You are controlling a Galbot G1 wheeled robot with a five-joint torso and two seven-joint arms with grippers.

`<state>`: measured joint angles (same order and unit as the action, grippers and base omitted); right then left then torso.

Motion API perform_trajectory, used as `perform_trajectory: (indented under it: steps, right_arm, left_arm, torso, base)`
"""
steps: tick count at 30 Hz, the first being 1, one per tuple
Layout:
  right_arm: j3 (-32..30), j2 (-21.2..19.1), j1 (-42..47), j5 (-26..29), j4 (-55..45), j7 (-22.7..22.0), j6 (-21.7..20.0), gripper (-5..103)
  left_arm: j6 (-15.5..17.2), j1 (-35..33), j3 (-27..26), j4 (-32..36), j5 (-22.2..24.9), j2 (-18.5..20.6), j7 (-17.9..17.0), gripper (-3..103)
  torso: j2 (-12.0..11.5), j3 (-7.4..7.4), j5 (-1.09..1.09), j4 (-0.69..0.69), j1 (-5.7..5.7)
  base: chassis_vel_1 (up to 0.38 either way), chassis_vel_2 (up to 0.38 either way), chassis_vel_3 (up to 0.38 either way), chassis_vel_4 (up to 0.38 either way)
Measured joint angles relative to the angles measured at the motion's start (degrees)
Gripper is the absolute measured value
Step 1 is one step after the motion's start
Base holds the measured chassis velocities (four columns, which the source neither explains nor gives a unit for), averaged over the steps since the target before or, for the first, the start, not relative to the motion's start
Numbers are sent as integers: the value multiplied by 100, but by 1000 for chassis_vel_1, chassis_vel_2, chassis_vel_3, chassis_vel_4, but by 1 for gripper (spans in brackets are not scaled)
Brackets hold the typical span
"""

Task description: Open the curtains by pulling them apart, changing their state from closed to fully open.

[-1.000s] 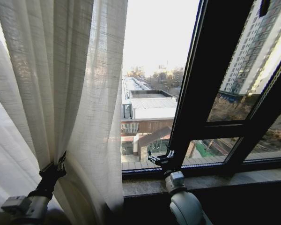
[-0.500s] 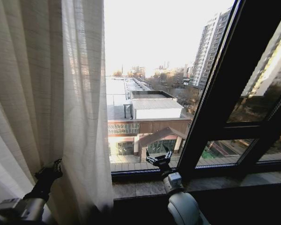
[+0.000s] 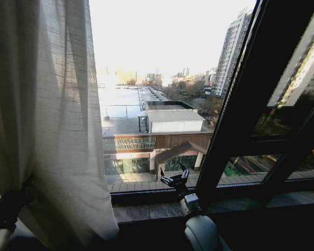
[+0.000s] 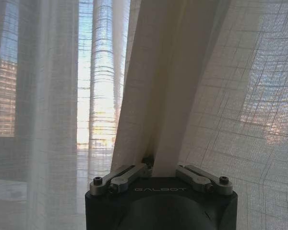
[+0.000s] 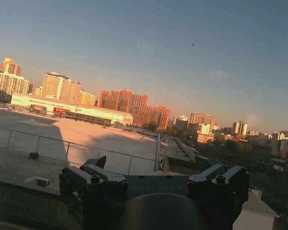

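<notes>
One curtain panel (image 3: 47, 120) in the head view, sheer white, bunched at the left side of the window; glass to its right is bare. Left gripper (image 4: 151, 165) is low at the left, clamped on a gathered fold of that fabric, pleat pinched between its two fingers. Right gripper (image 3: 172, 180) sits at the window sill (image 3: 152, 210) near the dark frame (image 3: 235, 115), its two fingers spread, holding nothing.

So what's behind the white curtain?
Through the sheer curtain, window light and blurry building shapes show, nothing sharper. The left pincer is pinching a fold. The right pincer sits open by the bare glass, where rooftops and towers are clear.
</notes>
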<state>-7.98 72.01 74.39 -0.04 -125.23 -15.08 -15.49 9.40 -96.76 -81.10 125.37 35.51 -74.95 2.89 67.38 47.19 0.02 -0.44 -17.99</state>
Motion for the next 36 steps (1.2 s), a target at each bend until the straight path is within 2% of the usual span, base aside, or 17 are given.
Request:
perform_trajectory:
  steps: [5, 6, 7, 11, 12, 15, 18, 21, 22, 26, 27, 28, 31, 33, 34, 35, 36]
  right_arm:
    - [15, -16, -4, 0, 17, 0, 9, 100]
    - [23, -17, -5, 0, 36, 0, 27, 100]
    - [23, -17, -5, 0, 36, 0, 27, 100]
    - [56, 3, -10, -4, 124, 4, 123, 100]
    - [56, 3, -10, -4, 124, 4, 123, 100]
    - [82, 20, -12, -6, 149, 5, 139, 100]
    - [92, 23, -18, -6, 158, 5, 144, 100]
    - [99, 24, -29, -6, 175, 6, 146, 100]
    - [107, 24, -36, -6, 186, 6, 146, 100]
    - [174, 48, -76, -6, 216, 6, 146, 100]
    - [174, 48, -76, -6, 216, 6, 146, 100]
    - [184, 55, -83, -6, 218, 6, 146, 100]
    - [188, 62, -87, -7, 222, 6, 147, 100]
    - [184, 62, -87, -7, 225, 6, 146, 100]
    - [173, 62, -86, -6, 227, 6, 146, 100]
    - [123, 63, -70, -7, 241, 6, 153, 100]
    - [111, 65, -63, -7, 246, 6, 159, 100]
  left_arm:
    - [0, 150, -505, -564, -10, 131, -334, 0]
    - [41, 211, -740, -809, -75, 200, -645, 0]
    - [41, 211, -740, -809, -75, 200, -645, 0]
    - [372, 419, -1043, -1149, -494, 378, -2078, -3]
    - [372, 419, -1043, -1149, -494, 378, -2078, -3]
    - [700, 650, -1085, -1303, -810, 498, -2900, 5]
    - [764, 661, -1102, -1332, -1000, 519, -3014, 15]
    - [766, 560, -1081, -1225, -1040, 470, -2909, 20]
    - [742, 465, -1038, -1107, -1040, 396, -2724, 26]
    - [285, 39, -835, -532, -1019, 36, -1348, 48]
    - [285, 39, -835, -532, -1019, 36, -1348, 48]
    - [166, -38, -771, -384, -1021, -32, -1017, 48]
    - [-40, -185, -548, 28, -1022, -176, -364, 64]
    - [-49, -207, -467, 143, -1021, -210, -263, 64]
    - [-49, -228, -386, 248, -1018, -240, -218, 70]
    - [-3, -341, -136, 556, -963, -329, -118, 87]
    - [25, -371, -57, 634, -930, -350, -71, 87]
  torso:
    - [0, 0, -2, 0, -1]
    - [0, 0, -4, 1, -1]
    - [0, 0, -4, 1, -1]
    - [0, -1, -2, 3, 0]
    - [0, -1, -2, 3, 0]
    - [0, 0, -2, -1, 0]
    - [0, 0, -3, -1, -1]
    - [0, -1, -2, 1, -1]
    - [0, -1, -1, 1, 0]
    - [0, 0, -1, 1, 0]
    - [0, 0, -1, 1, 0]
    - [0, 0, -1, 1, 0]
    - [0, 0, 0, -1, 0]
    - [0, 0, 0, 0, 0]
    - [0, 0, 0, 0, 0]
    - [0, 0, 0, 0, 0]
    - [0, 0, 0, 1, 0]
  base:
    - [0, 0, 0, 0]
    - [0, 0, 0, 0]
    - [0, 0, 0, 0]
    - [0, 0, 0, 0]
    - [0, 0, 0, 0]
    - [0, 0, 0, 0]
    - [0, 0, 0, 0]
    - [0, 0, 0, 0]
    - [0, 0, 0, 0]
    - [0, 0, 0, 0]
    - [0, 0, 0, 0]
    - [0, 0, 0, 0]
    - [0, 0, 0, 0]
    - [0, 0, 0, 0]
    - [0, 0, 0, 0]
    - [0, 0, 0, 0]
    - [0, 0, 0, 0]
